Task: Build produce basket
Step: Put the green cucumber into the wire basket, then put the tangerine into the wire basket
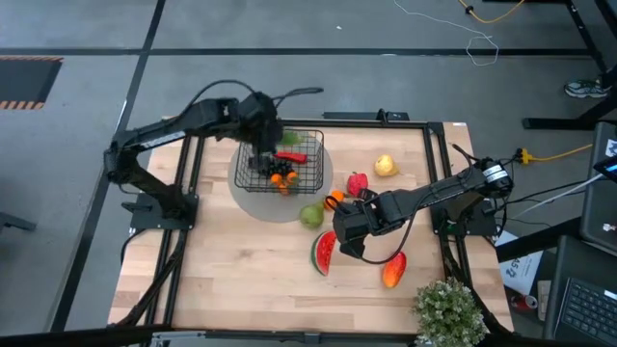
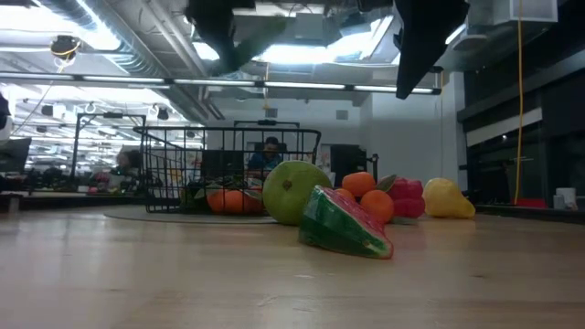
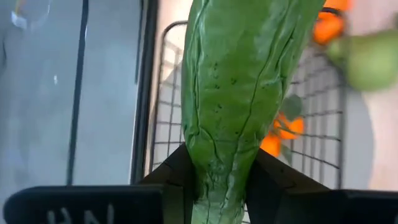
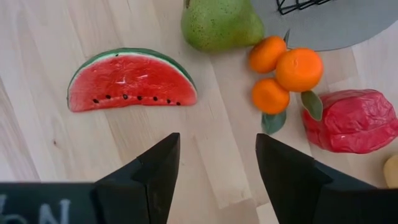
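From above, the left gripper (image 1: 262, 135) hangs over the black wire basket (image 1: 314, 166), which stands on a grey round mat (image 1: 253, 200) and already holds oranges and something red. The right gripper (image 1: 349, 231) waits well outside the basket, beside the watermelon slice (image 1: 325, 253), with the green pear (image 1: 310, 215), a red fruit (image 1: 358, 182), a yellow fruit (image 1: 386, 166) and the mango (image 1: 393, 272) scattered around it.

At table height, the basket sits behind the pear (image 2: 294, 191) and the watermelon (image 2: 345, 224); both arms show only as dark shapes overhead.

The left wrist view shows its fingers clamped on one end of the green cucumber (image 3: 239, 81), which sticks out sideways above the basket's mesh.

The right wrist view shows its fingers spread and empty above bare wood, near the watermelon (image 4: 130, 79) and a cluster of oranges (image 4: 283, 74).

The cucumber is shorter than the basket's width, so lowering it lengthwise, clear of the rim wires, before letting go should seat it cleanly.
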Controlling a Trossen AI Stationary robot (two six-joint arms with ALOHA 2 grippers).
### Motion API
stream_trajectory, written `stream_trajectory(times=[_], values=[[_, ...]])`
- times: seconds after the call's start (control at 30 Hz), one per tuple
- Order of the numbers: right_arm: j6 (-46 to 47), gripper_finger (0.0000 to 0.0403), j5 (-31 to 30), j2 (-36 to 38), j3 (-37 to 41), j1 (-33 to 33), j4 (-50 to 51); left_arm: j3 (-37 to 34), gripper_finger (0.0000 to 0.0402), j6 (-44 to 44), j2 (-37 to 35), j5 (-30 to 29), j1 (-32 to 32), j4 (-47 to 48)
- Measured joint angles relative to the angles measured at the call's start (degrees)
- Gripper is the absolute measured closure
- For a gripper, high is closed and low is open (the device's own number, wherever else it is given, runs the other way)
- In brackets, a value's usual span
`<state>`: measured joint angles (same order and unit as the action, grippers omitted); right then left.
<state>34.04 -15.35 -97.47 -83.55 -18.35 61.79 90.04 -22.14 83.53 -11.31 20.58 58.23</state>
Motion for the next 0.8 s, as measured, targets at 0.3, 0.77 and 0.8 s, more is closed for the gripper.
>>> stream_trajectory(times=[0.3,0.77,0.8], values=[[-0.02,0.0191,0.0,0.0,0.0,0.0,0.89,-0.02,0.0174,2.26,5.89,-0.87,2.49,-0.2],[0.03,0.0191,0.44,0.0,0.0,-0.02,1.46,0.02,0.0161,10.74,5.75,-10.45,2.33,12.99],[0.16,0.0191,0.43,0.0,0.0,-0.02,2.08,0.02,0.0161,11.84,5.77,-10.45,2.34,15.47]])
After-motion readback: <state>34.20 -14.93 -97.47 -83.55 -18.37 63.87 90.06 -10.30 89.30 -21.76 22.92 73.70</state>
